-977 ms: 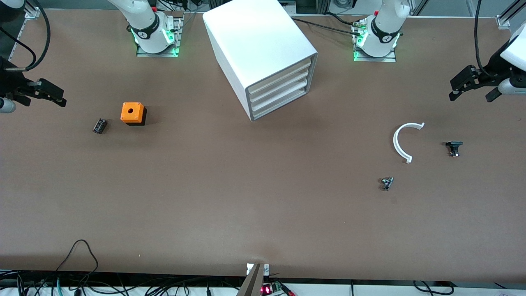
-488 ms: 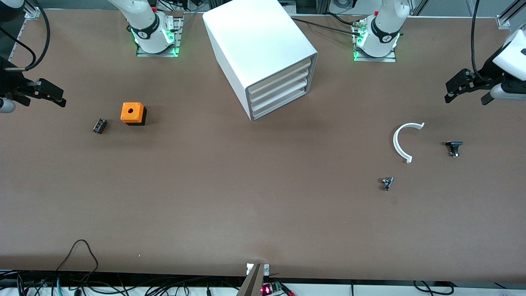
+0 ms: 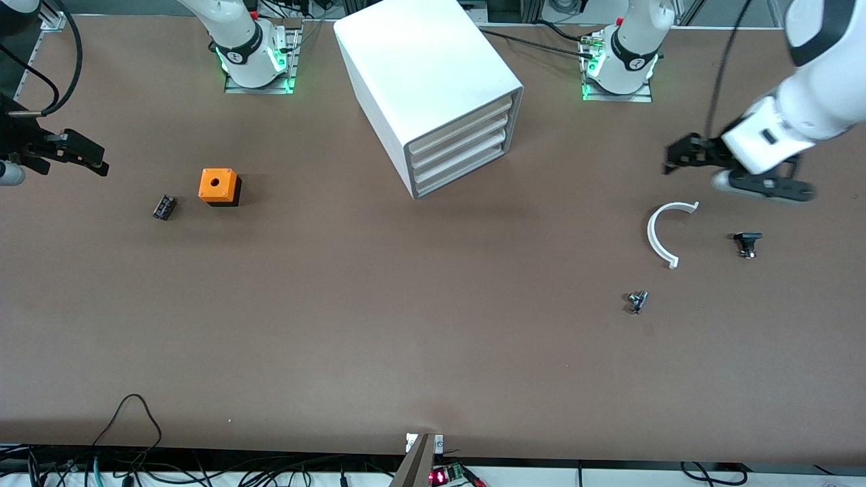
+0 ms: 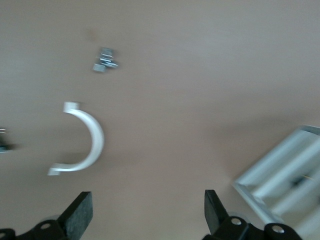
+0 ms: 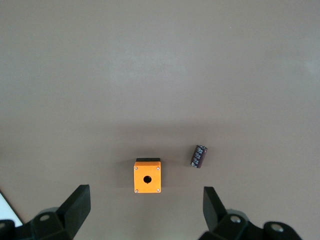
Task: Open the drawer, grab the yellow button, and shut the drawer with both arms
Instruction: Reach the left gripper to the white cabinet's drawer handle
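Observation:
The big white cabinet (image 3: 433,74) stands at the middle of the table near the arm bases. Its topmost drawer (image 3: 460,127) is shut, like the ones below it. The button is out of view. My left gripper (image 3: 673,161) is open and empty, up over the table beside a white curved piece, toward the left arm's end from the cabinet. In the left wrist view my left gripper (image 4: 146,212) points down at the table, where the white curved piece and a small metal part lie, with the cabinet's corner (image 4: 285,175) at the edge. My right gripper (image 3: 101,161) is open and empty at the right arm's end; in its wrist view (image 5: 145,207) it hangs over the orange cube.
An orange cube with a hole (image 3: 218,186) and a small black cylinder (image 3: 164,206) lie toward the right arm's end. A white curved piece (image 3: 659,233), a black part (image 3: 747,242) and a small metal part (image 3: 636,301) lie toward the left arm's end.
My left arm has swung in from the table's end toward the cabinet and now hangs beside the white curved piece. The right arm has not moved.

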`<state>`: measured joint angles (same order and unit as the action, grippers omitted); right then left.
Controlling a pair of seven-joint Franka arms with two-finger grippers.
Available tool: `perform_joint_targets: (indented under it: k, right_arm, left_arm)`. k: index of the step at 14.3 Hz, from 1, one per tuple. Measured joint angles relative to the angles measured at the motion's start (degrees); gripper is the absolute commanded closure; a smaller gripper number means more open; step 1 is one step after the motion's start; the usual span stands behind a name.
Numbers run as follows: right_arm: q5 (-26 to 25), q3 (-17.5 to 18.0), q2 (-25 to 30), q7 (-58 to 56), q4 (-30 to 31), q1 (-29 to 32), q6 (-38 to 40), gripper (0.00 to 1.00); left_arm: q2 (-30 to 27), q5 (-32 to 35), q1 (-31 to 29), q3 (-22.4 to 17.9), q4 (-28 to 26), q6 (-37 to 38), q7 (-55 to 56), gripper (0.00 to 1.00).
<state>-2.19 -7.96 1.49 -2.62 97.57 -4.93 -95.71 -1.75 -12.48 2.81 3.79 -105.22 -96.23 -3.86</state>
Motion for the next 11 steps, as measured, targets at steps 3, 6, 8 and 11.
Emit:
perform_joint_targets:
  k: [3,6,8,11]
  right_arm:
    - [0.0,0.0,0.0,0.0,-0.01,-0.01,-0.05,0.0]
    - [0.01,0.01,0.0,0.0,-0.01,-0.01,-0.11,0.0]
    - [0.02,0.02,-0.01,0.0,-0.02,-0.02,-0.24,0.0]
    - [0.03,0.03,-0.03,0.0,-0.06,-0.04,-0.46,0.0]
  left_arm:
    - [3.18,-12.36,0.36,3.61,-2.82,0.19,-0.03,0.01]
    - [7.45,-26.21,0.56,5.77,-8.49,-0.44,-0.41,0.01]
    - [9.82,-33.95,0.57,7.6,-13.12,-1.78,-2.55,0.01]
    - [11.32,-40.0,0.65,13.44,-18.29,-5.86,-6.42,0.01]
